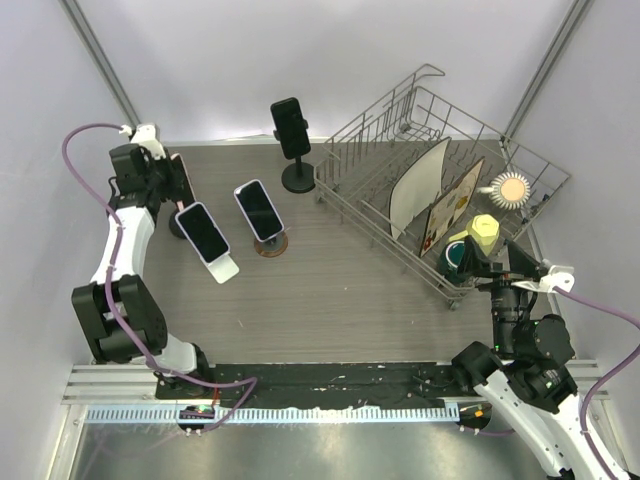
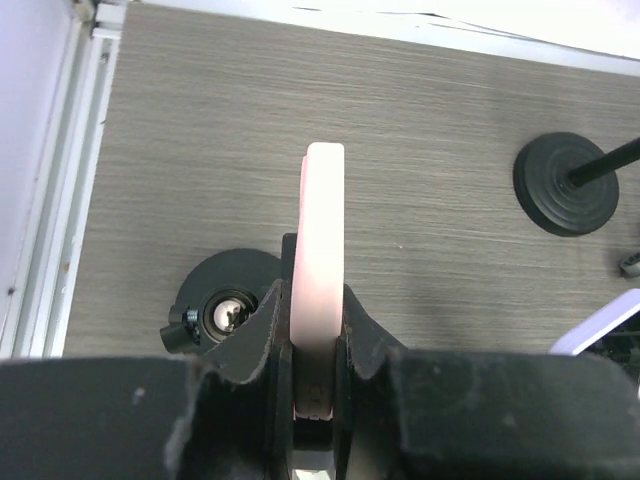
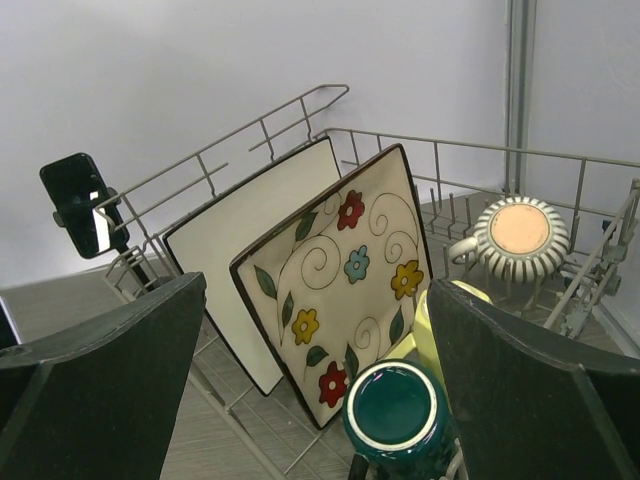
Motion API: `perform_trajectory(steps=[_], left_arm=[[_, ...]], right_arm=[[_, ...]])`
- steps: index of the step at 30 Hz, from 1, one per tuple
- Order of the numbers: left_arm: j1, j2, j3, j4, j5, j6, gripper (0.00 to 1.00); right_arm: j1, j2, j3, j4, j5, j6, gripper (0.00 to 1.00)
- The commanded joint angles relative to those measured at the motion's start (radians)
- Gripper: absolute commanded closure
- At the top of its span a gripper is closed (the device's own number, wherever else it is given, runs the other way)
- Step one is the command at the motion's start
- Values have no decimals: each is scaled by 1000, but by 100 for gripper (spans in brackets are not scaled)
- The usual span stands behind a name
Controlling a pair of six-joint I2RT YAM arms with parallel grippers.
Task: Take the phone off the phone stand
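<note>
My left gripper [image 1: 160, 178] is shut on a pink-cased phone [image 2: 323, 230], seen edge-on between its fingers [image 2: 262, 335] in the left wrist view. The phone's pink edge [image 1: 184, 178] also shows in the top view at the table's far left. Below it stands a black round phone stand [image 2: 225, 305] with a ball joint; the phone is still attached to it. My right gripper [image 3: 318, 340] is open and empty, at the near right, facing the dish rack [image 1: 345, 205].
Three more phones stand on the table: one on a white stand [image 1: 207, 237], one on a brown round stand [image 1: 260, 212], one on a tall black stand [image 1: 290, 125]. The wire rack holds square plates [image 3: 335, 280], a green mug [image 3: 397, 415] and a striped cup [image 3: 520, 232].
</note>
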Motion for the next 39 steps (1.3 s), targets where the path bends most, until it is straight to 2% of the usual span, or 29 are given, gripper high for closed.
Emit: perform_trajectory(steps=[1,3,7,10,13,19,25,30,39], left_arm=[[6,-104,-41,-5,-198,13,93],[6,-153,-56,-31,-342,10,99],[8,-277,-131,-62,-488,-4,100],[6,-386,-182,-114,-568,-19,100],[6,-470,-200,-220,-562,-60,100],[5,-679,-285,-361,-457,-143,100],[2,-799,-328,-453,-196,-231,100],[-16,-899,-364,-464,31,-289,100],[-118,-974,-365,-519,171,-390,100]], right_arm=[[9,-7,10,32,-16,-7,2],[13,-7,18,23,-16,-1,2],[29,-9,29,16,-12,4,2],[47,-9,35,6,-2,4,2],[72,-7,41,3,6,-1,2],[87,-9,43,-1,8,-1,2],[89,-9,37,5,-3,-4,2],[89,-9,30,9,-2,-13,2],[89,-7,21,25,-2,-16,2]])
